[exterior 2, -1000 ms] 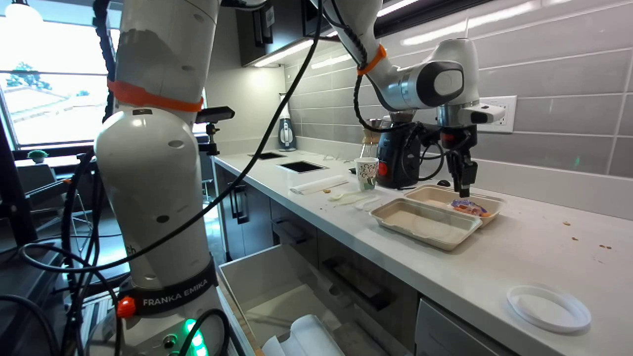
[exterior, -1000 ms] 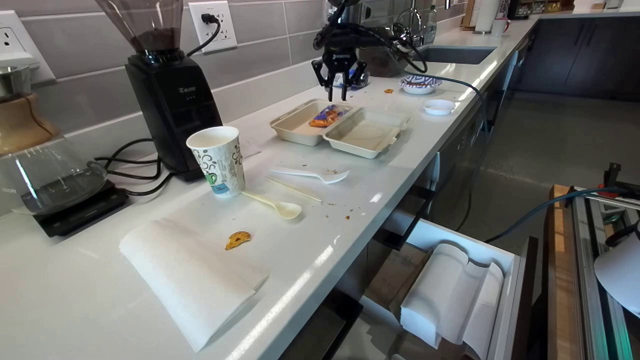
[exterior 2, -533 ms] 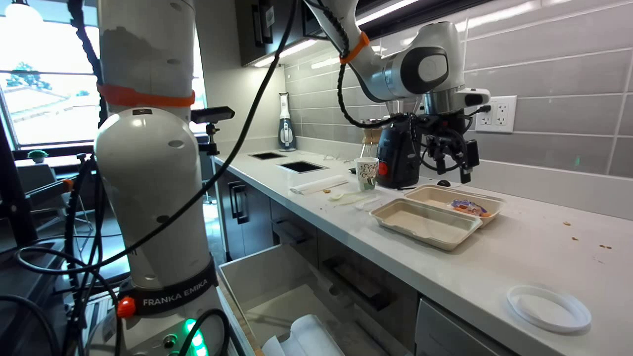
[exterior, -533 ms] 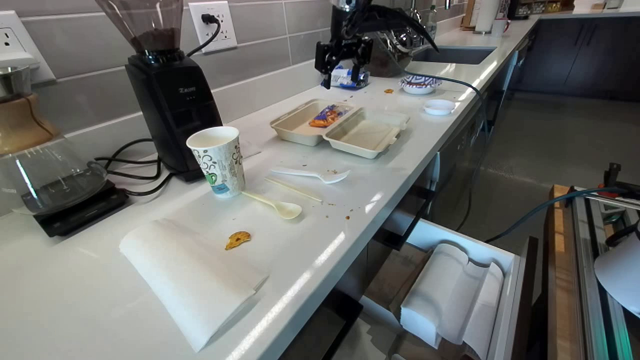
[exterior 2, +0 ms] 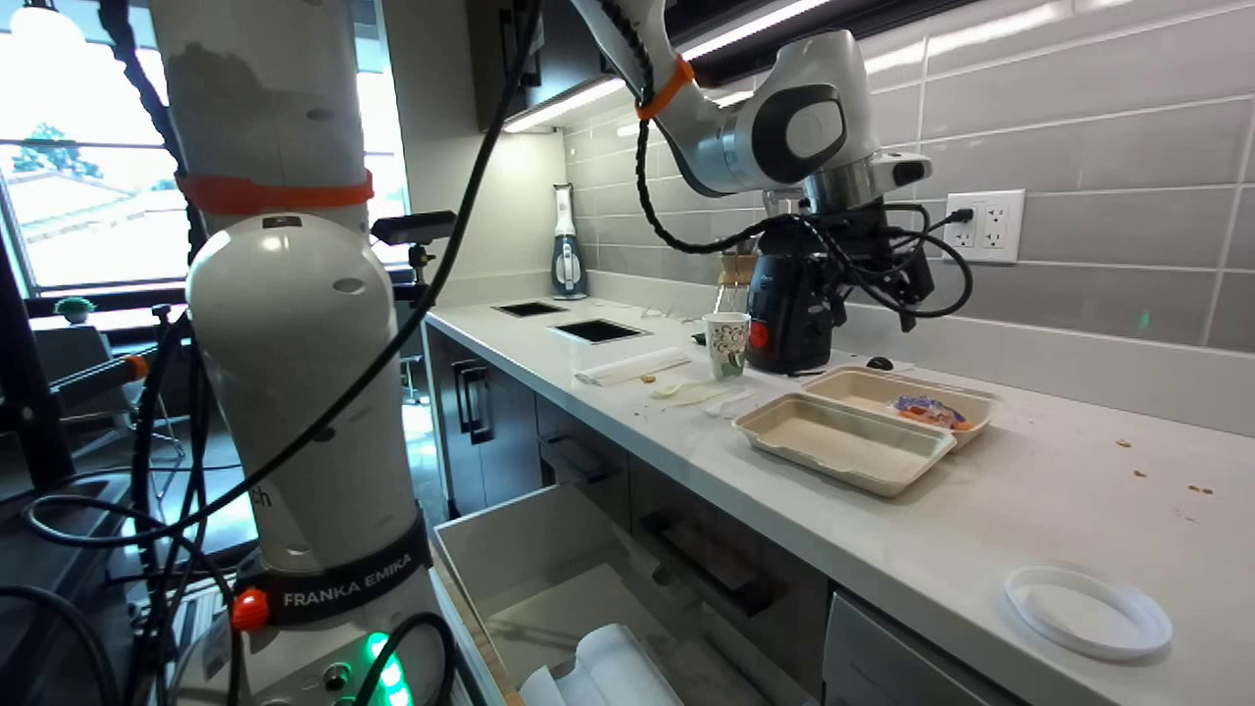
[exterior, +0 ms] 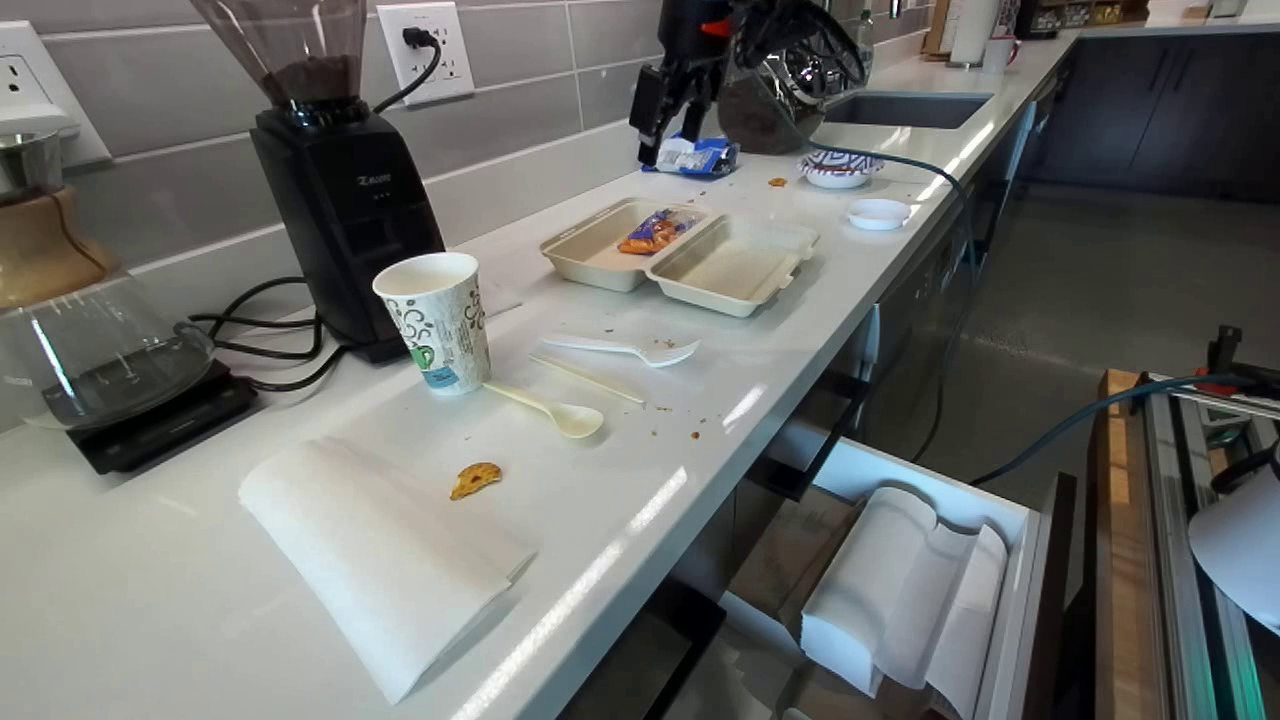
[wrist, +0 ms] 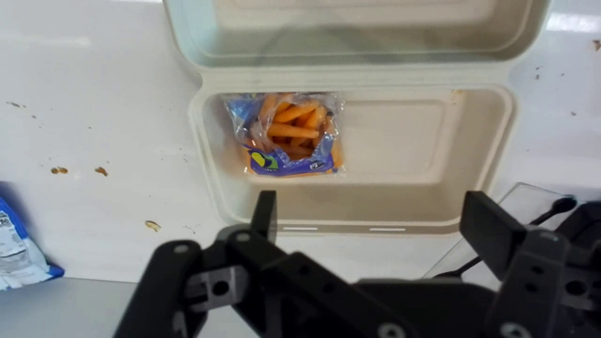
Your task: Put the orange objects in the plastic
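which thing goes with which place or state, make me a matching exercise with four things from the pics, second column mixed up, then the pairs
Things:
1. orange carrots
2. paper cup
3. gripper
4. spoon

Places or states:
A. pale yellow, lying on the counter
B. open, holding nothing
C. in an open plastic bag inside the takeout container
D. standing upright, with a swirl pattern

Pairs: 1-C, 2-D, 3-B, 4-A
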Available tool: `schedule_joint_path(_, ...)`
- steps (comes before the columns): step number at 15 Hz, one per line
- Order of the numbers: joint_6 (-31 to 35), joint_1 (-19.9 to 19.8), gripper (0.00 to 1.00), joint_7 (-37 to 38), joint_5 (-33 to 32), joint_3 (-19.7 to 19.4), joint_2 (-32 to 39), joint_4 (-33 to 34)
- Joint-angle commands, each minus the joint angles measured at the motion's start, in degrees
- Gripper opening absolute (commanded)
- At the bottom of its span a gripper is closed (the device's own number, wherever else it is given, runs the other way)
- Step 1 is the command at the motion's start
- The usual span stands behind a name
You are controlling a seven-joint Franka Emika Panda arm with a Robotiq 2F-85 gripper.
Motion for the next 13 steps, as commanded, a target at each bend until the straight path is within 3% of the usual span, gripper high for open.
schedule_joint_path(1,0.6,-0.37,1.0,-7.58,1.85,0.68,-3.1,-3.34)
schedule_joint_path(8,-8.92,-0.48,1.0,-8.88,2.63,0.17,-4.64,-2.27)
schedule_joint_path(13,-7.69,-0.37,1.0,-7.65,1.73,0.21,-3.98,-1.88)
